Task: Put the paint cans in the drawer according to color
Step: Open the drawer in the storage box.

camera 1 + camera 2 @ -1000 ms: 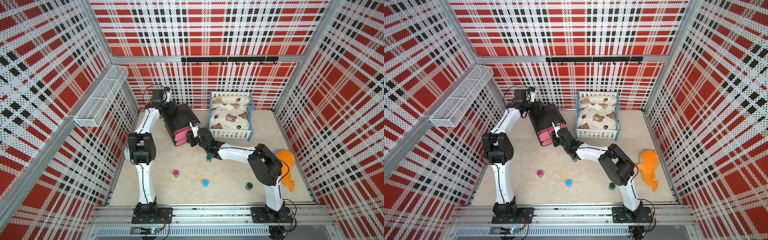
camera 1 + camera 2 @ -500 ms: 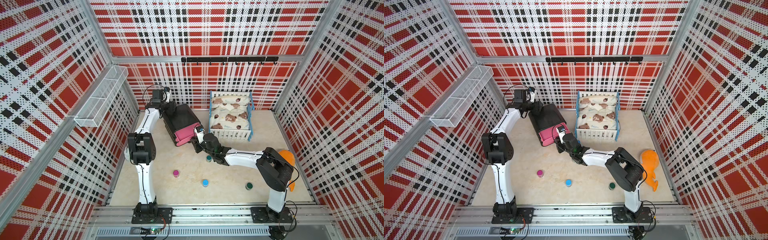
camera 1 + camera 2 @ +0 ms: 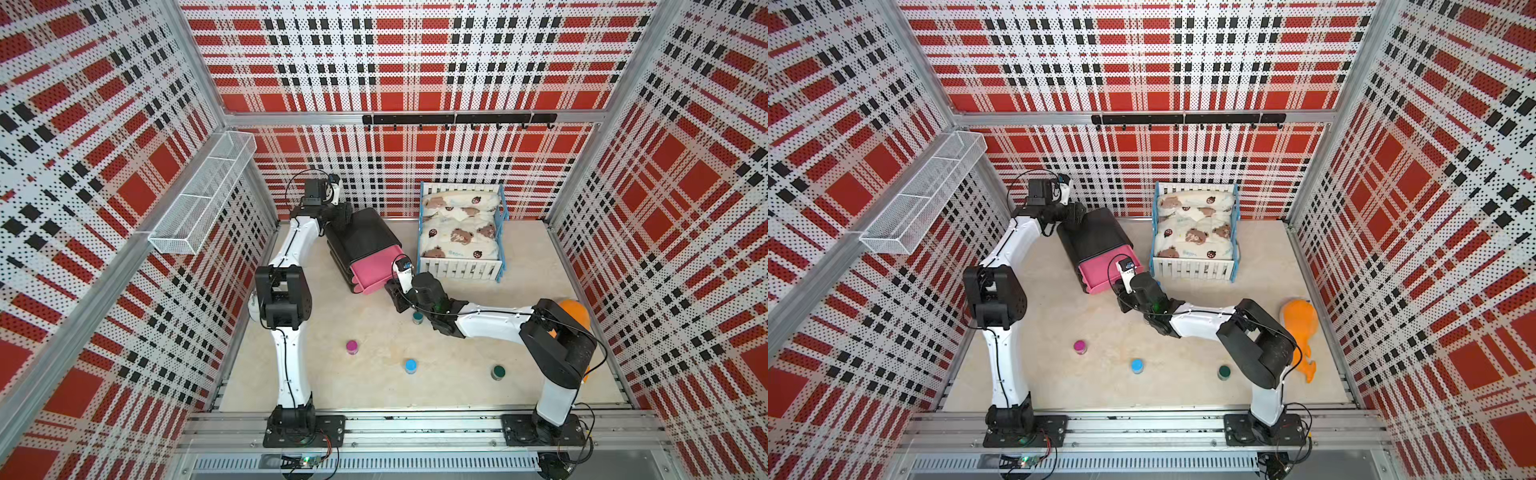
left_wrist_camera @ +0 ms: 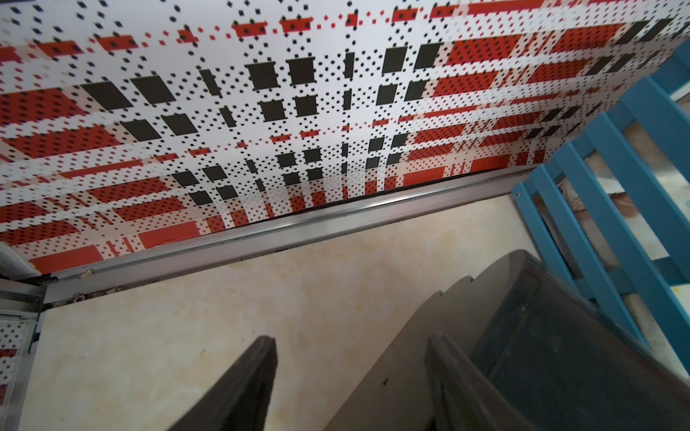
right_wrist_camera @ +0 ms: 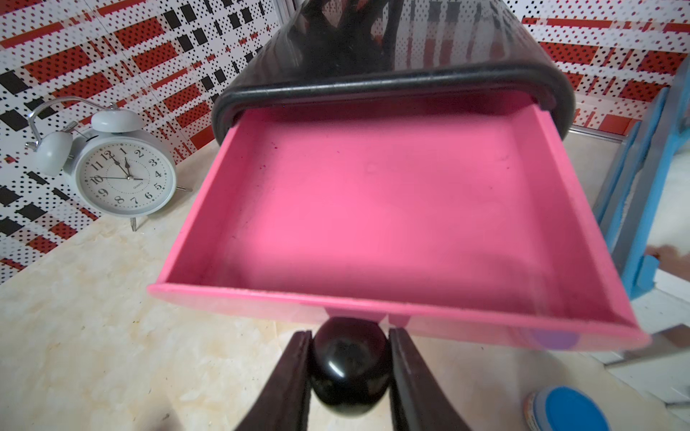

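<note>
right gripper [image 5: 350, 336] is clamped on the black knob [image 5: 349, 369] of the chest's [image 3: 361, 237] top drawer [image 5: 373, 209]. The drawer stands well out of the chest, its pink tray facing up.

left gripper [image 4: 351, 339] is at the chest's back edge with its jaws apart and one finger [image 4: 444, 373] over the black shell. Can't tell if it actually pinches anything.

Four jars sit on the floor in front of the chest. The nearest jar [image 3: 417, 318] is just beside the right arm's wrist. Farther out, well apart from each other, are the pink jar [image 3: 352, 346], blue jar [image 3: 410, 365] and dark green jar [image 3: 498, 371].

The bed [image 3: 459, 232] is just beside the chest, and the clock [image 5: 123, 175] is on its other side.
</note>
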`<state>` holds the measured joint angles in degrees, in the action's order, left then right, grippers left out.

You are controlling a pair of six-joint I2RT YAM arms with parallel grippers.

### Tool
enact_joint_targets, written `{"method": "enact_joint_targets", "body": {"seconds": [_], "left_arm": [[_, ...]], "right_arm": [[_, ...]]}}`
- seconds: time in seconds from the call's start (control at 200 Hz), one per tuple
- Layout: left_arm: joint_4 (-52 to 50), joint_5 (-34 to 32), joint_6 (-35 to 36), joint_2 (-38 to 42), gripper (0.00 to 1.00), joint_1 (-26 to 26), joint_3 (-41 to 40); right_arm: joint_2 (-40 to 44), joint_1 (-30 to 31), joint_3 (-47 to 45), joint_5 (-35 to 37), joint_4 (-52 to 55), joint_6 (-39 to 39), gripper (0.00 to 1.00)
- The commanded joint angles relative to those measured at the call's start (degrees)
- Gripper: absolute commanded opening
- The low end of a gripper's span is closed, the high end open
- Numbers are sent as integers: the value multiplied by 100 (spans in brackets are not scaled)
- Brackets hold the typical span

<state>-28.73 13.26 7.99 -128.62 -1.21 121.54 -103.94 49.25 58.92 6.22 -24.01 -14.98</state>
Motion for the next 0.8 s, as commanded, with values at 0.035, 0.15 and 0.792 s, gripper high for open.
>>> {"method": "enact_joint_targets", "body": {"seconds": [0.035,0.15,0.792], "left_arm": [[-528,-22,108,74,69,-19,-156],[-528,-24,106,95,69,-35,-161],[-572,-161,20,410,73,-98,-262]], "right_arm": [[197,49,-257,9,131,40,26],[242,66,-335,-5,125,22,26],[634,68,-562,135,663,93,63]]}}
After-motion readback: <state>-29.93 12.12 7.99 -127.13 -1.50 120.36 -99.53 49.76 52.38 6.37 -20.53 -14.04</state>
